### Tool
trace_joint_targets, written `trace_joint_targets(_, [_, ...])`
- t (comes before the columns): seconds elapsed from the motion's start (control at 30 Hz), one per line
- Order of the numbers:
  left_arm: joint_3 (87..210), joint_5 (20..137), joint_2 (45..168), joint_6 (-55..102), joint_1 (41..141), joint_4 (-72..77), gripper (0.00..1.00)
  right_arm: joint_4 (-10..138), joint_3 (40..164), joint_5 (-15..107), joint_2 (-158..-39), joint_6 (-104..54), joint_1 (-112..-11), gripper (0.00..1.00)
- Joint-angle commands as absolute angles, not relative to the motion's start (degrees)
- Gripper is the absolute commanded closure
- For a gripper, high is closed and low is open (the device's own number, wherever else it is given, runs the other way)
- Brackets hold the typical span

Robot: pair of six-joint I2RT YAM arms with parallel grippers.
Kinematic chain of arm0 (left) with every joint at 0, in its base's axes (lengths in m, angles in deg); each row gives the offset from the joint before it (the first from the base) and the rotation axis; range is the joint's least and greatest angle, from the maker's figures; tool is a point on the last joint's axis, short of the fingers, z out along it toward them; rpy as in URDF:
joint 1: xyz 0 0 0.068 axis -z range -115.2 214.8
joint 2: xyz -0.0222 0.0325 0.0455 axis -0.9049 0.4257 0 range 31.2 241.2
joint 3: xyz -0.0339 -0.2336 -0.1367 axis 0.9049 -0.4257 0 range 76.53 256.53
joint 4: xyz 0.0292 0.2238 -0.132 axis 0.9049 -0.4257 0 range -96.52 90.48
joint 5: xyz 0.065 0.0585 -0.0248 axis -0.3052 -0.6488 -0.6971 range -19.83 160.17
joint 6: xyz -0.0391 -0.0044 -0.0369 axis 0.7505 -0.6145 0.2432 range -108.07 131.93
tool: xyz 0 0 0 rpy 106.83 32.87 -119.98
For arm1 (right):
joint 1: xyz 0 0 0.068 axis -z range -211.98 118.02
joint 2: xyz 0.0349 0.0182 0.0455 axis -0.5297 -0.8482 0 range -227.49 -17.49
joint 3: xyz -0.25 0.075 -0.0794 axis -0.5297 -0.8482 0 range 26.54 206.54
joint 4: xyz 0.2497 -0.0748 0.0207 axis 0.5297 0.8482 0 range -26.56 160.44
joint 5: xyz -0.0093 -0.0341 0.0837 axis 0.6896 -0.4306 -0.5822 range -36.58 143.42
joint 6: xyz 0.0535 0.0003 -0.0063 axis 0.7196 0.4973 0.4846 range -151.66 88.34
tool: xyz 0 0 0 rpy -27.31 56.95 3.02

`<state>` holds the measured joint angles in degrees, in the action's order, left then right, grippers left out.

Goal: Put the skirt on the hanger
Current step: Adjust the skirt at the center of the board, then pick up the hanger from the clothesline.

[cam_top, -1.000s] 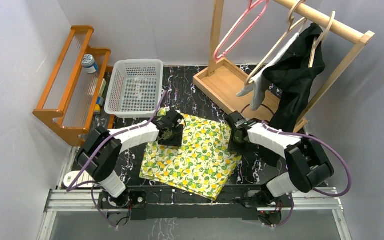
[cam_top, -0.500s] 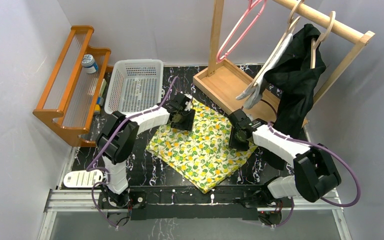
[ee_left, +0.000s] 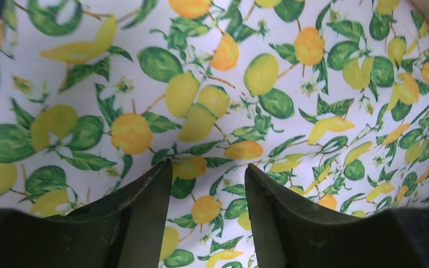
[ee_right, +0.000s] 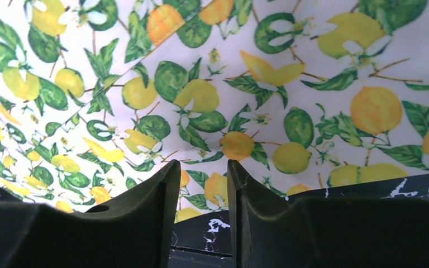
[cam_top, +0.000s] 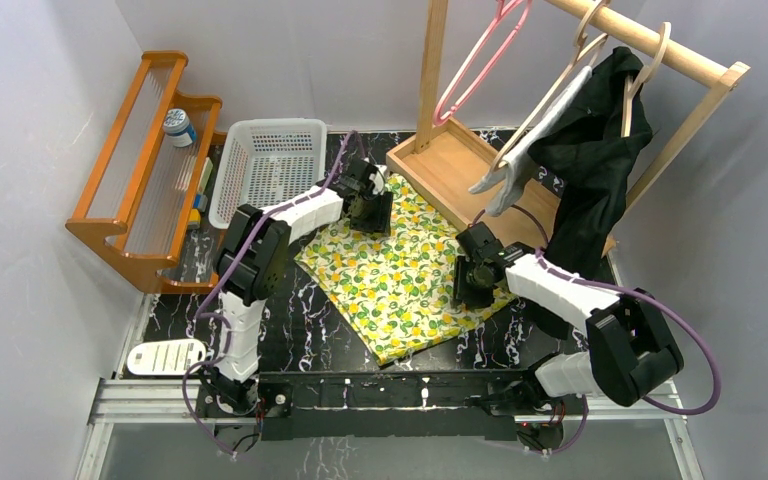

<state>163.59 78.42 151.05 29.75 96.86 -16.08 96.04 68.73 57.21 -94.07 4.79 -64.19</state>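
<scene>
Skirt [cam_top: 400, 275], white with a lemon-and-leaf print, lies flat on the black marbled table [cam_top: 290, 330]. The left gripper [cam_top: 372, 208] is over its far corner and the right gripper [cam_top: 468, 285] is at its right edge.

Left wrist: jaws apart (cloth shows in the gap).

Right wrist: jaws apart over the skirt's edge.

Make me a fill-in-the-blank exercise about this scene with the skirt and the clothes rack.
The fruit-print skirt lies flat on the black marbled ____.
The bare hanger on the wooden rack is ____.
The plastic basket beside the skirt is ____.
Missing words: table; pink; white.
</scene>
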Motion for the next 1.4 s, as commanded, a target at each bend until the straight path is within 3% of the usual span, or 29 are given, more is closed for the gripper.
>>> trace_joint_targets(0.0, [167.4, 82.1, 148.9, 27.7, 95.7, -20.3, 0.51, 93.6, 69.9, 52.9, -91.7, 0.0, -66.1, 0.55])
trace_joint_targets(0.53, [165.3, 73.9, 125.9, 28.9, 95.6, -20.4, 0.4, 91.9, 78.5, 57.7, -85.3, -2.8, -82.6, 0.56])
trace_joint_targets(0.77, [161.6, 71.0, 111.7, 24.6, 94.9, -14.9, 0.17, 81.9, 81.8, 47.6, -72.7, -8.8, -83.4, 0.52])
trace_joint_targets(0.93, [162.2, 71.8, 108.0, 22.7, 94.6, -14.2, 0.05, 79.7, 87.1, 38.2, -72.9, -12.7, -83.4, 0.46])
trace_joint_targets(1.1, [162.2, 69.7, 107.2, 23.4, 94.6, -15.3, 0.02, 76.9, 87.9, 34.8, -75.2, -13.6, -84.7, 0.44])
trace_joint_targets(1.37, [163.2, 64.7, 106.3, 25.3, 93.7, -16.9, 0.02, 75.6, 98.3, 45.1, -82.2, -17.6, -88.8, 0.43])
